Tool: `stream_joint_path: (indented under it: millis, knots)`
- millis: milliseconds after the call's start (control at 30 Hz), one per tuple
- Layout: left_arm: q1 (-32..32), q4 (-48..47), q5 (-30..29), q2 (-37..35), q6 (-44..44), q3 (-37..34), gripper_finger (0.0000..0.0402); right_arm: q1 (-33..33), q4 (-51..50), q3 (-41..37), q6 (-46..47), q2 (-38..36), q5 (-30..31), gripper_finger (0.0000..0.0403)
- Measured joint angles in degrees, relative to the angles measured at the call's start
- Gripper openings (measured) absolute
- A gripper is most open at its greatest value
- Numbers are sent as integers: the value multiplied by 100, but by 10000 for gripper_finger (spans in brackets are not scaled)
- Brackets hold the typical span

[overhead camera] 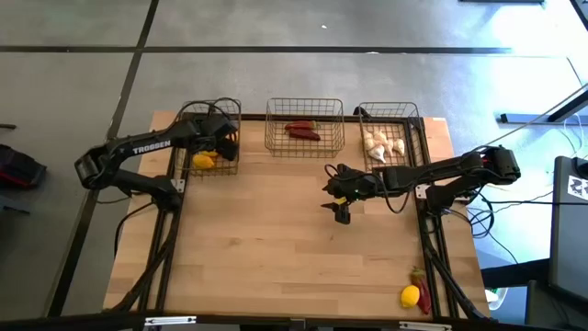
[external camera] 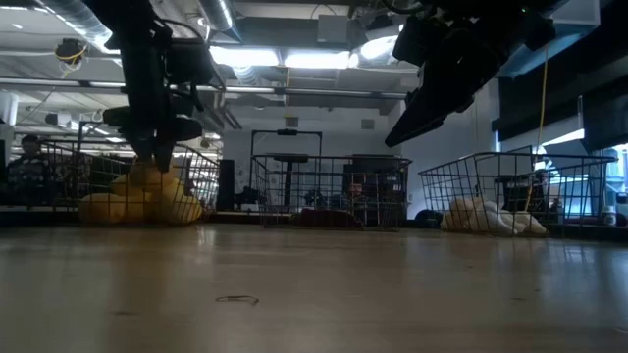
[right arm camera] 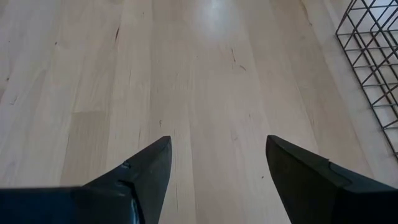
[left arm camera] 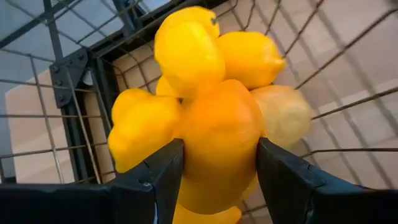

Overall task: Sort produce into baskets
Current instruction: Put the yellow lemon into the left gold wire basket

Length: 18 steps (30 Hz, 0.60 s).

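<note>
a: where is the lemon [left arm camera: 217, 143]?

b: it sits between the left gripper's [left arm camera: 217, 180] two fingers, inside the left basket [overhead camera: 181, 147]. the fingers touch both its sides, so they are pinching it.

a: why is it held there?

b: i think it is about to be let go. it hangs just over the other lemons [left arm camera: 186, 56] in that basket, so it goes with its own kind.

a: how many lemons are in there?

b: i count about five or six with the held one. they sit in a heap, so i cannot be sure.

a: what is next to that basket?

b: the middle basket [overhead camera: 304, 108] has the red chilis [overhead camera: 302, 131], maybe two or three. past it, the right basket [overhead camera: 415, 129] has the garlic [overhead camera: 383, 144], about five bulbs, too bunched to count well.

a: so three baskets, one kind each?

b: yes, three baskets in a row at the far side of the table [overhead camera: 276, 248].

a: is anything left out?

b: yes. far from the baskets, at the table's near right corner, one lemon [overhead camera: 410, 296] lies with a chili [overhead camera: 422, 280] just beside it.

a: and the right gripper [overhead camera: 342, 213]?

b: it hangs over bare wood near the middle basket. its fingers are spread wide and hold nothing. i think it waits to fetch those last two.
</note>
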Motion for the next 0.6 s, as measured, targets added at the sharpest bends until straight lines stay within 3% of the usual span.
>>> stream_joint_path:
  millis: [333, 600]
  knots:
    - [227, 82, 177, -98, 315, -3, 238, 0, -176, 4, -17, -57, 3, 256]
    - [-117, 100, 209, -546, 533, 206, 253, 196, -2272, 731, 206, -252, -22, 256]
